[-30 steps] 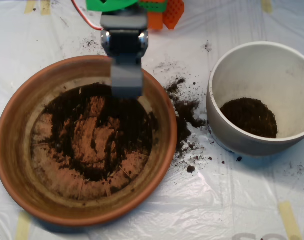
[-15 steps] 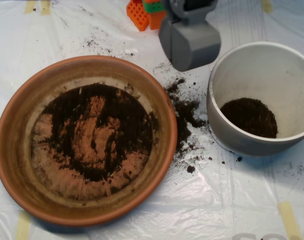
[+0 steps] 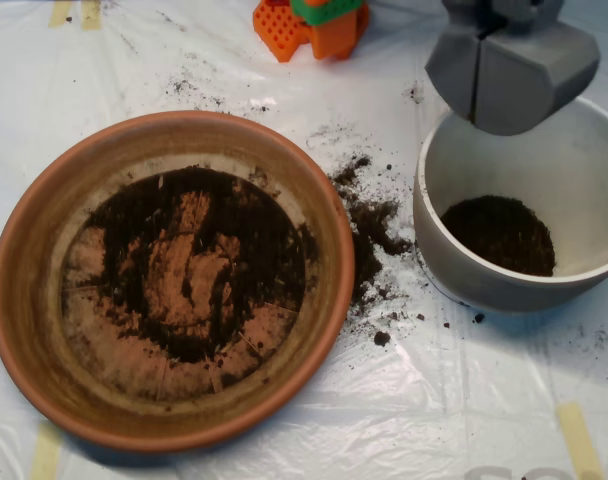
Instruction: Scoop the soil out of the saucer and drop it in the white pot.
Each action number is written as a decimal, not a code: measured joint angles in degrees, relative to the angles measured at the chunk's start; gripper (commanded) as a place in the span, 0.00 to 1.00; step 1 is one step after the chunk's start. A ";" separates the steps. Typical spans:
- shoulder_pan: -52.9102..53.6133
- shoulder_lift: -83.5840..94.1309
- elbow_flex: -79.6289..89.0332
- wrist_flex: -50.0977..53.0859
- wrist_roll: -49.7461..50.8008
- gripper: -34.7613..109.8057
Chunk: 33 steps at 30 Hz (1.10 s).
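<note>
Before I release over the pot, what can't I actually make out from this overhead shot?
- Load inside the claw: hidden by its own grey shells.
- Back rim of the white pot: covered by the claw above it.
- Right side of the white pot: cut off by the picture's right edge.
- Depth of the soil in the white pot: not readable from straight above.
- Saucer floor under the dark soil patches: covered.
</note>
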<state>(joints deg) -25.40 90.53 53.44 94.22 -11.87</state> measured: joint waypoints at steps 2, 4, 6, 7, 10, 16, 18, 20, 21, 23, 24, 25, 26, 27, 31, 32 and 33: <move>-1.14 -2.64 -3.78 2.20 1.14 0.33; -1.32 -3.60 -5.45 3.25 2.55 0.34; -0.79 -4.31 -6.59 3.87 3.08 0.42; -0.79 -4.66 -6.77 4.22 2.90 0.43; -1.05 -5.01 -6.86 5.45 0.35 0.43; -1.23 -5.01 -6.86 6.50 0.26 0.44; -0.97 -5.01 -6.86 6.42 0.62 0.43; -0.88 -4.22 -5.27 5.89 0.62 0.44; -0.88 -3.52 -3.87 5.27 0.62 0.44; -0.35 -2.11 -1.67 4.31 0.62 0.44; 0.18 -1.58 -1.23 3.78 0.70 0.45; 0.97 -0.88 -0.97 3.52 1.14 0.46; 1.93 -0.18 -0.88 3.25 1.32 0.47; 2.99 0.62 -0.88 3.16 1.41 0.47; 9.32 4.22 0.88 2.81 0.70 0.49; 10.99 5.10 2.20 2.29 0.44 0.49; 12.74 6.24 3.96 1.58 0.26 0.49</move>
<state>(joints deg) -12.66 96.77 57.39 95.80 -11.60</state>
